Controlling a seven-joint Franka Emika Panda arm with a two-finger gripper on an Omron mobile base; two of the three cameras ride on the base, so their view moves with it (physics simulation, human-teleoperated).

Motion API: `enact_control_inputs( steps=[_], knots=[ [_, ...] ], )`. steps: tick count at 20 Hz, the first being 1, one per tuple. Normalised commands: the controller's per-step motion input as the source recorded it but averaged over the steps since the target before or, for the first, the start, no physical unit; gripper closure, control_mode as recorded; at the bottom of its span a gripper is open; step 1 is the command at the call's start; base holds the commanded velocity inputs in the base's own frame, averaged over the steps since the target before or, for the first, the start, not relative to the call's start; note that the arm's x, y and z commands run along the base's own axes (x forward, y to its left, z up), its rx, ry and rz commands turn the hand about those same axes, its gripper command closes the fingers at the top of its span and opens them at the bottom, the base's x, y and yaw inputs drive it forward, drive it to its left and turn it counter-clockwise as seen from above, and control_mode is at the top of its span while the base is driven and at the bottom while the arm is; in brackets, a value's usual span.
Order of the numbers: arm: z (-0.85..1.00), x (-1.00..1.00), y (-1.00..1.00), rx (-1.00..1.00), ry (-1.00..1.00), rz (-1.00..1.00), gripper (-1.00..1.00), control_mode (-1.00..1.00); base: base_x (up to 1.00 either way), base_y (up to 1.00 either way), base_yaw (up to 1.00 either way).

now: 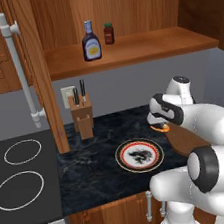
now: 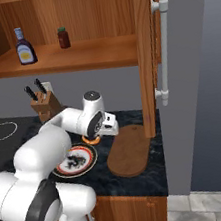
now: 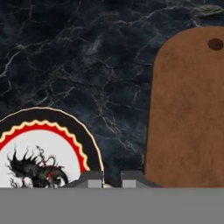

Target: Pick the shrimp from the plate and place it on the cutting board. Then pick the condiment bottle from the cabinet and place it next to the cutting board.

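Orange shows under the end effector (image 2: 94,139): the shrimp (image 2: 91,141) is clamped between nearly closed fingers, lifted above the dark marble desk (image 1: 92,172), between the plate (image 3: 85,151) and the cutting board (image 3: 188,113). In the hand view the board lies toward two o'clock of the fingertips, its long axis running twelve to six, the plate toward nine. The condiment bottle (image 1: 90,41) stands on the cabinet (image 1: 125,51) shelf; its yellow label is too small to read.
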Motion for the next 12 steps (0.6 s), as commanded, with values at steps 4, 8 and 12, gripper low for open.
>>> enact_control_inputs(
  steps=[4, 8, 12],
  knots=[
    [0.00, -0.01, -0.58, 0.00, 0.00, 0.00, 1.00, -1.00, 0.00, 0.00, 0.00],
    [0.00, 0.00, -0.51, 0.00, 0.00, 0.00, 1.00, -1.00, 0.00, 0.00, 0.00],
    [0.00, 0.00, -0.25, 0.00, 0.00, 0.00, 1.00, -1.00, 0.00, 0.00, 0.00]
  ],
)
